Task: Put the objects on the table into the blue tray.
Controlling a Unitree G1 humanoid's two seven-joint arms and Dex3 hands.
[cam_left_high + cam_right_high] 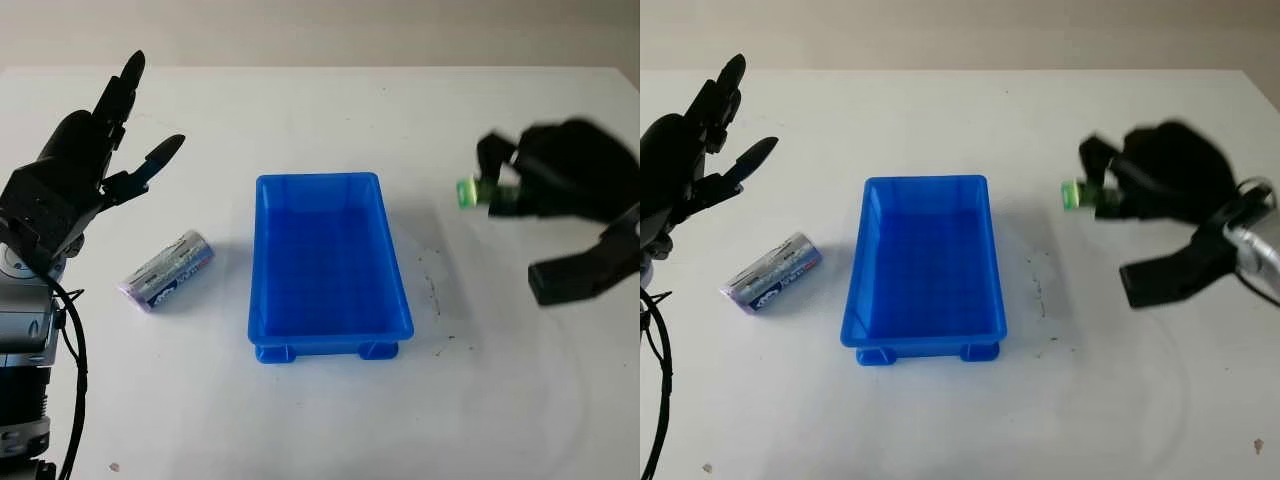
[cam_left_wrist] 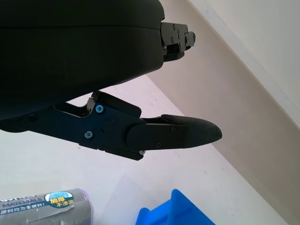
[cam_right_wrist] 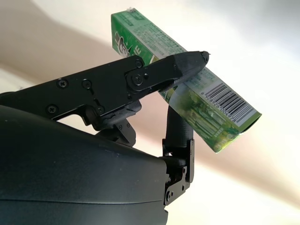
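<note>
A blue tray (image 1: 262,300) stands mid-table with nothing inside it. To its left lies a grey and purple roll-shaped packet (image 1: 167,270), also seen in the left wrist view as the packet (image 2: 44,208). My left hand (image 1: 95,160) hovers open above and behind that packet, fingers pointing away. My right hand (image 1: 545,175) is raised to the right of the tray, shut on a long green box (image 3: 187,89); its green end (image 1: 466,192) pokes out toward the tray. The fingers (image 3: 154,75) clamp across the box's middle.
The white table (image 1: 320,420) stretches wide in front of and behind the tray. Its far edge meets a beige wall. A corner of the tray (image 2: 176,211) sits close to the packet in the left wrist view.
</note>
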